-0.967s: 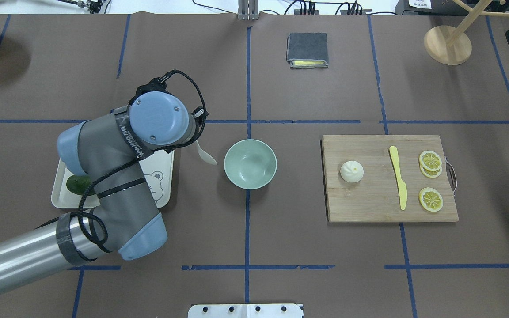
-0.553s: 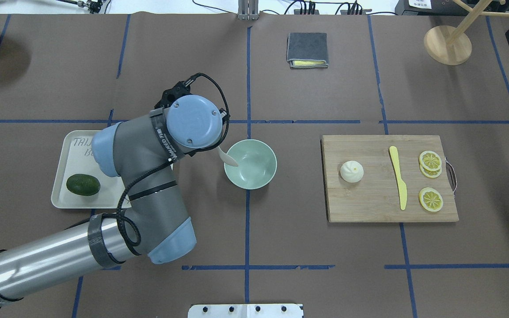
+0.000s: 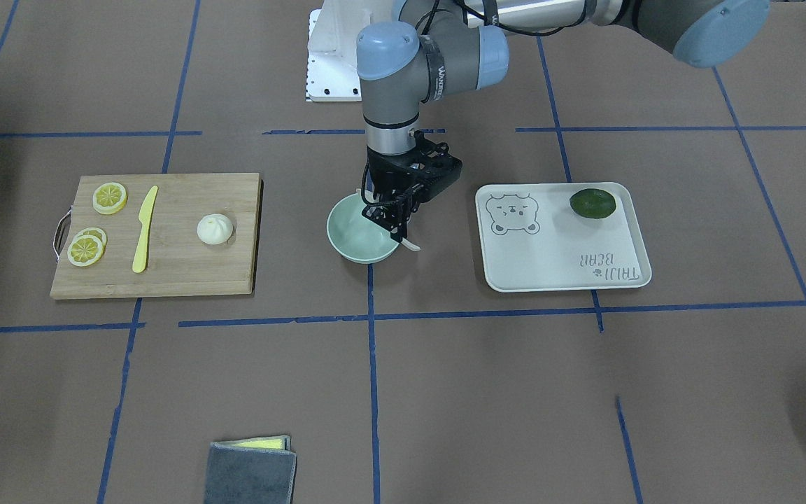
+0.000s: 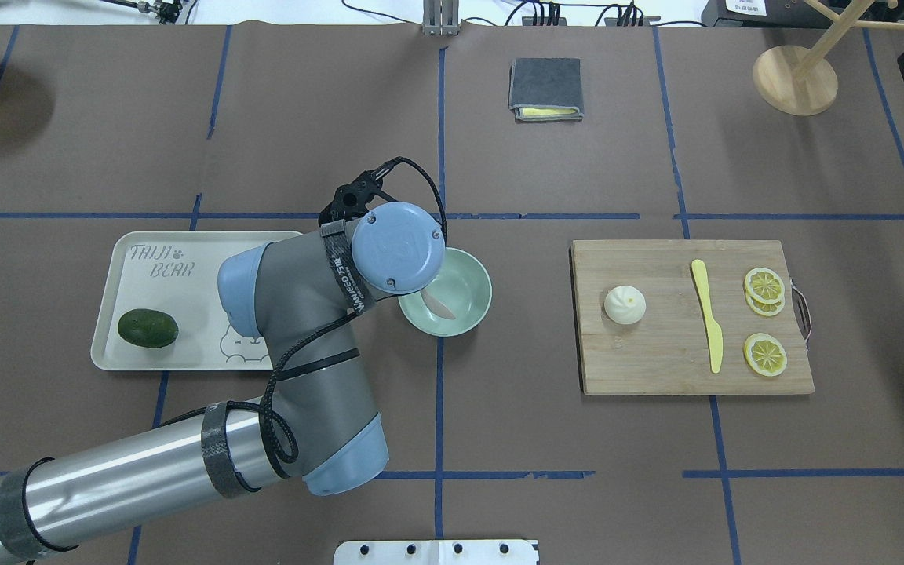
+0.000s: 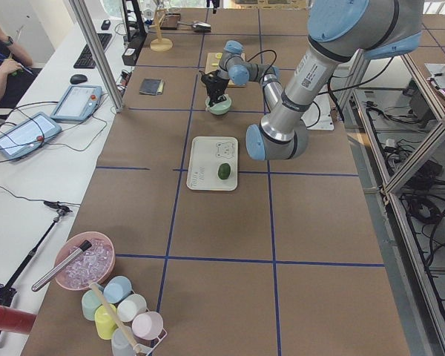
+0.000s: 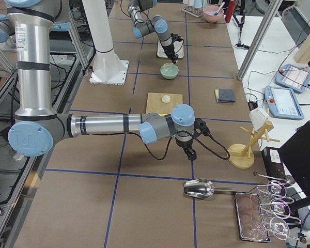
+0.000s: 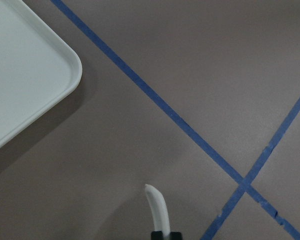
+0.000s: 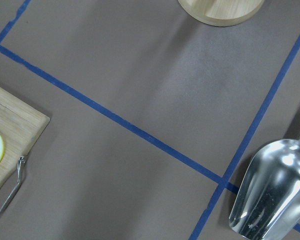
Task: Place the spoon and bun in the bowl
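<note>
My left gripper (image 3: pixel 396 225) is shut on the pale spoon (image 3: pixel 410 244) and holds it over the near left side of the mint-green bowl (image 3: pixel 347 245). In the overhead view the spoon's scoop (image 4: pixel 438 304) hangs inside the bowl (image 4: pixel 477 292), and the wrist hides the gripper. The left wrist view shows only the spoon's handle (image 7: pixel 157 210). The white bun (image 4: pixel 625 304) sits on the wooden cutting board (image 4: pixel 656 361), right of the bowl. My right gripper (image 6: pixel 190 154) shows only in the exterior right view, past the board's end; it is open.
A yellow knife (image 4: pixel 707 314) and lemon slices (image 4: pixel 764 355) lie on the board. A white tray (image 4: pixel 154 282) with a dark green avocado (image 4: pixel 147 328) sits left of the bowl. A grey cloth (image 4: pixel 545 88), a wooden stand (image 4: pixel 795 78) and a metal scoop (image 8: pixel 270 195) lie farther off.
My left arm has moved right from over the tray to the bowl, carrying the spoon. The scoop went from left of the bowl to inside it.
</note>
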Controlling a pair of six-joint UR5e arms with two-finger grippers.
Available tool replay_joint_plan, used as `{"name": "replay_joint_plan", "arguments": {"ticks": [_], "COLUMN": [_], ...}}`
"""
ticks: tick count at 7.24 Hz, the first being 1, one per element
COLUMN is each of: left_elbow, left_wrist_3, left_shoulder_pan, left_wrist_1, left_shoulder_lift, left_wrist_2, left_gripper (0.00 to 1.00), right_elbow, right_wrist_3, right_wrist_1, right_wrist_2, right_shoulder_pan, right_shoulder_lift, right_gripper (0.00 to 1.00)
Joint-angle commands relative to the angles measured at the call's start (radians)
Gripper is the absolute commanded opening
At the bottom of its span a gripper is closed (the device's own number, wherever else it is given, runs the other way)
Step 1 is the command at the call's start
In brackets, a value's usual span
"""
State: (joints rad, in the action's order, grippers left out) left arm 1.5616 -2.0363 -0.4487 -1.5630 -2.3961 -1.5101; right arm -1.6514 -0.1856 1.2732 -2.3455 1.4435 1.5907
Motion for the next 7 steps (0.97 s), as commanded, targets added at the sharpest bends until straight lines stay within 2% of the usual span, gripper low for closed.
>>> {"name": "replay_joint_plan", "arguments": {"ticks": [1,2,3,4,5,7], "left_elbow": [0.0,0.009,0.038,0.116,0.243,0.4], "left_wrist_3": [0.019,0.04,0.132,0.257,0.451,0.838], "left_shoulder_pan": [0.001,0.001,-0.001,-0.002,-0.011,-0.147], "left_wrist_1": [0.0,0.0,0.003,0.014,0.07,0.154], "left_shoulder_lift": [-0.003,-0.002,0.009,0.049,0.111,0.199], "left_wrist_2": [-0.001,-0.001,-0.005,-0.01,-0.06,-0.184], "left_gripper": [0.59,0.72,1.0,1.0,1.0,1.0], "right_elbow": [0.002,0.002,0.001,-0.013,-0.031,-0.109], "right_wrist_3": [0.0,0.0,0.002,0.024,0.084,0.258], "right_wrist_1": [0.0,0.0,0.0,0.0,-0.002,-0.003], "right_wrist_2": [0.0,0.0,0.0,0.0,-0.003,-0.059], "right_shoulder_pan": [0.0,0.0,0.0,0.0,0.0,-0.034], "right_shoulder_lift": [-0.002,-0.002,-0.002,-0.003,-0.015,-0.023], "right_gripper": [1.0,1.0,1.0,1.0,1.0,1.0]}}
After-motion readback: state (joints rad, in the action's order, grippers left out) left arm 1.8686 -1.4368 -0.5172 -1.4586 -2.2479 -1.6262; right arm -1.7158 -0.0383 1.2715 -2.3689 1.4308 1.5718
